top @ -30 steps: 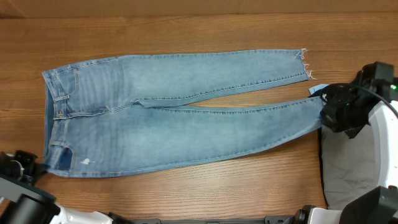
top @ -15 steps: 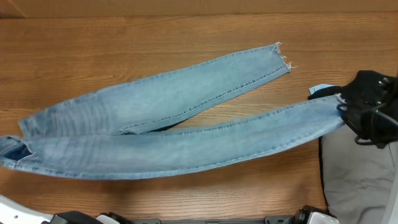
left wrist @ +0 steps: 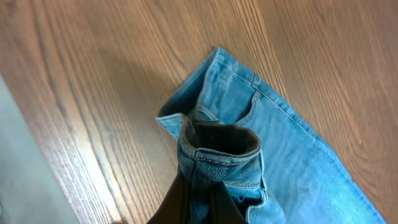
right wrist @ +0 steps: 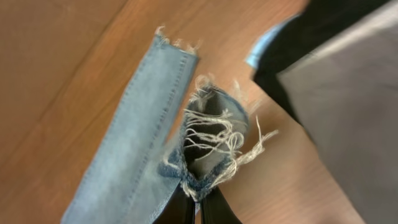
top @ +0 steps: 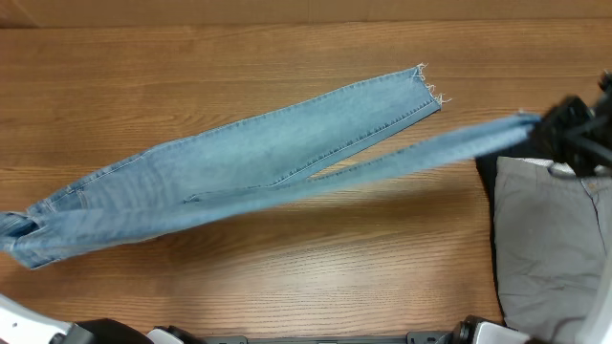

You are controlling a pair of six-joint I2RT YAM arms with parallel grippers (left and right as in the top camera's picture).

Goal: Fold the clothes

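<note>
The bench [top: 287, 287] carries the jeans [top: 239, 158] stretched corner to corner. The waist is at the far left edge and one leg lies flat toward the upper right. The other leg is lifted off the wood and drawn taut toward the right gripper [top: 572, 134]. The grey garment [top: 550, 239] lies just beside the raised leg's end, with a black garment [right wrist: 323, 37] showing at its edge; a low sweep could drag either along. The left gripper [left wrist: 202, 205] has its jaws closed on a bunched fold of waistband [left wrist: 221, 146], a thick bite that may shed a layer under tension. The right jaws pinch only the frayed hem [right wrist: 208, 134], close to the loose threads. A hard pull could slip the denim free there and drop the leg askew.
</note>
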